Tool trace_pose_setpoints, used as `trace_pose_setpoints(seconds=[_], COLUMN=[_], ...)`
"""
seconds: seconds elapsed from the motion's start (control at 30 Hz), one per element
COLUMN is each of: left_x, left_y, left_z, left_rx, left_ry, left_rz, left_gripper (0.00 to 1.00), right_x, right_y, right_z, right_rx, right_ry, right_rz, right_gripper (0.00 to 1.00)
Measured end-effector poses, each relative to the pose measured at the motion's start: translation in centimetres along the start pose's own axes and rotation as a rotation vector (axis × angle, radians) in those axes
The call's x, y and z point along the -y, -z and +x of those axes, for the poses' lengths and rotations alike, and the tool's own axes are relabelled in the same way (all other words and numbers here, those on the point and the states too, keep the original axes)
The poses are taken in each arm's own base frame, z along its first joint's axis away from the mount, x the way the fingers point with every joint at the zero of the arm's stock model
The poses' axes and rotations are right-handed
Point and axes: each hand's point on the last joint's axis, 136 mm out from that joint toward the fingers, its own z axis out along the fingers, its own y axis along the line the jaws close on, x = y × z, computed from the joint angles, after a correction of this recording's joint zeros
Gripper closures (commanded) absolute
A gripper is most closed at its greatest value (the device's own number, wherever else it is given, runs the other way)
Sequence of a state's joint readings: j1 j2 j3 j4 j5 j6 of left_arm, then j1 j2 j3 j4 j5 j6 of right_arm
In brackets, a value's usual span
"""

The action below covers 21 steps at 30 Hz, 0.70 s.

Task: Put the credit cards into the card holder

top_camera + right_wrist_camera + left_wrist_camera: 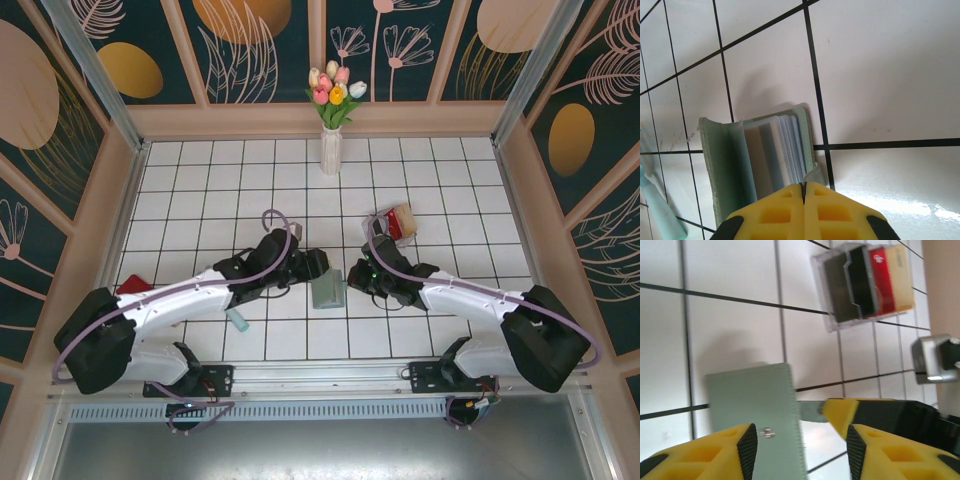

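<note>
Just then, the right gripper (804, 189) was pinched shut on the thin strap at the edge of the wallet (760, 155). The wallet was partly open, with its pale sleeves fanned inside the green cover. The left gripper (800, 442) had its jaws apart at the wallet's outer cover. Its left finger (746, 447) was above the cover and the other finger was clear of it.

From above, the wallet sat on the tiled table (200, 170) between the two grippers. A clear box (819, 285) lay at 1 o'clock from the wallet, well apart, holding the red card (880, 280) and tan card (900, 275) on edge. A teal stick (237, 320) lay at 8 o'clock, and a vase (331, 150) stood at 12 o'clock.
</note>
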<state>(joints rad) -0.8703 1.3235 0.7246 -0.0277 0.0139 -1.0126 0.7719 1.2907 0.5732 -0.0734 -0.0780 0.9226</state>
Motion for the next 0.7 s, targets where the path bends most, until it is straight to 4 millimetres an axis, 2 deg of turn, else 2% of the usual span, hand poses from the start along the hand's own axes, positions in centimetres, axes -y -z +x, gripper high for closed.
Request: trace_pose_setpoints(seconds=[0.13, 0.3, 0.47, 0.7], left_x=[-3.2, -5.5, -6.1, -6.0], left_y=[-0.8, -2.8, -4.2, -5.9], left_z=[1.6, 3.5, 4.8, 5.6], left_rx=[-0.036, -0.114, -0.172, -0.214], left_ry=[0.004, 0.006, 0.009, 0.003], left_rz=[-0.094, -0.163, -0.17, -0.164], left_gripper=[0.52, 0.54, 0.55, 0.58], right_x=[0.1, -0.2, -0.7, -1.6], right_y=[-0.2, -0.1, -0.1, 0.0], right_z=[0.1, 0.0, 0.1, 0.3], right_rx=[-0.006, -0.003, -0.014, -0.034], right_ry=[0.0, 0.004, 0.008, 0.02], right_rz=[0.004, -0.003, -0.025, -0.067], right_gripper=[0.96, 0.96, 0.96, 0.95])
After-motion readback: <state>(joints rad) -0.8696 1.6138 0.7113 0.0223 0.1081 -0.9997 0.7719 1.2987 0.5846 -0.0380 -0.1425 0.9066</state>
